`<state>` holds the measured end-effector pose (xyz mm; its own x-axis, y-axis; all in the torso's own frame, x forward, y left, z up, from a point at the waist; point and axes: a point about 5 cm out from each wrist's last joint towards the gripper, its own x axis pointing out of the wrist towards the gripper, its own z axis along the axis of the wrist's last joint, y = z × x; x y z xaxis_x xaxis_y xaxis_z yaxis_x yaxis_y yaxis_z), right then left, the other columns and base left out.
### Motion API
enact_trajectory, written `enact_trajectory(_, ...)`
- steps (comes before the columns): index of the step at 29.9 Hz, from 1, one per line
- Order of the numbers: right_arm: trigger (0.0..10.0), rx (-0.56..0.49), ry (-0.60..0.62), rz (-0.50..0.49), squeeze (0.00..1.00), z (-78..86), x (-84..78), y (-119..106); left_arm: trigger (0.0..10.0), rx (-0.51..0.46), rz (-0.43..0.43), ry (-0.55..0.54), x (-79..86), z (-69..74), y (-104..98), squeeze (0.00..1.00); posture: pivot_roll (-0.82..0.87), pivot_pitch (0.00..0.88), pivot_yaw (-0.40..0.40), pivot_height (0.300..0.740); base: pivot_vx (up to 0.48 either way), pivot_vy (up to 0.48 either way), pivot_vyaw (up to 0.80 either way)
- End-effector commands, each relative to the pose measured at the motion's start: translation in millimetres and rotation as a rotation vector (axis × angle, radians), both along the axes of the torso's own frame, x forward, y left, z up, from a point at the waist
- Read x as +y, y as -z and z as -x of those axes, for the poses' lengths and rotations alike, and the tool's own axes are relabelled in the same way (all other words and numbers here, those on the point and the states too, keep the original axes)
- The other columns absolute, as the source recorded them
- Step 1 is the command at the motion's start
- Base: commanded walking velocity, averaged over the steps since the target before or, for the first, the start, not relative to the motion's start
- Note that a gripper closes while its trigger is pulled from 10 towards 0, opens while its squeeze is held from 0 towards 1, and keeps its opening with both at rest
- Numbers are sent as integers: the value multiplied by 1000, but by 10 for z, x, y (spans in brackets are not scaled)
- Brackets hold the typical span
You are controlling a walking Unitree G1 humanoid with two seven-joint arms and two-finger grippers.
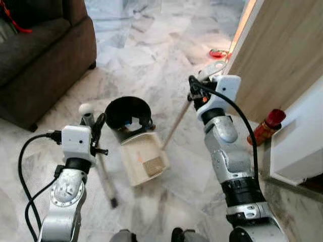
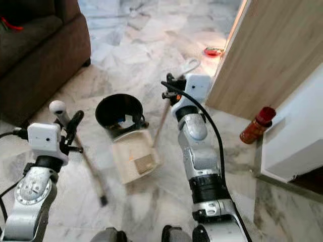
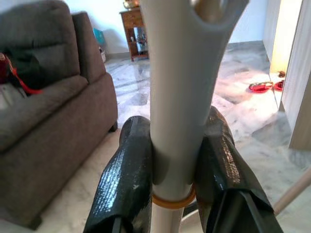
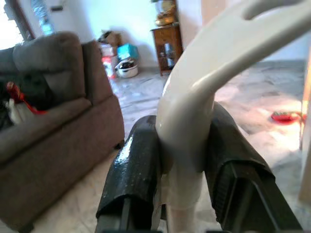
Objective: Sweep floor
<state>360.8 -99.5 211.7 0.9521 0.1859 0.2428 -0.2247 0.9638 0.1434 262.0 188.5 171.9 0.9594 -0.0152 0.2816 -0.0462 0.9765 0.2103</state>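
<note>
A cream dustpan [image 1: 144, 159] is held up off the marble floor with a brown scrap [image 1: 154, 165] in it. Its long thin handle [image 1: 176, 121] slants up to my right gripper [image 1: 194, 93], which is shut on the handle's top; the right wrist view has the cream handle [image 4: 187, 126] clamped between both black fingers [image 4: 131, 179]. My left gripper [image 1: 96, 126] is shut on a grey broom stick [image 1: 103, 171] with a white knob on top. The stick's dark lower tip touches the floor left of the pan. In the left wrist view the stick [image 3: 172, 97] sits between the fingers [image 3: 121, 184].
A round black bin [image 1: 128, 113] stands just behind the dustpan. A brown sofa [image 1: 40, 55] fills the left. On the right are a wooden door panel [image 1: 282, 55], a red bottle [image 1: 266, 126] and a white cabinet [image 1: 303, 136]. A red item [image 1: 218, 52] lies farther off.
</note>
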Motion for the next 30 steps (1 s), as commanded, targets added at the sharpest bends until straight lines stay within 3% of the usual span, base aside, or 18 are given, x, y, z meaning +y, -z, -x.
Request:
enact_trajectory(1,10000,-61,2,-40,0,3,-21,-160,10000,-43,-1,18,-43,20,-77,0,1,196,-23,740,0,0,0)
enact_trajectory(10,10000,-105,31,-65,0,-37,-67,-369,10000,-37,0,22,-53,25,-61,0,1,199,-25,740,0,0,0)
enact_trajectory(22,10000,-185,148,-283,0,-118,-229,-881,10000,-23,-40,53,-117,40,-12,0,0,198,-28,740,0,0,0)
enact_trajectory(30,10000,-235,131,-320,0,-91,-198,-1041,10000,-19,-49,49,-104,47,-8,0,4,195,-30,740,0,0,0)
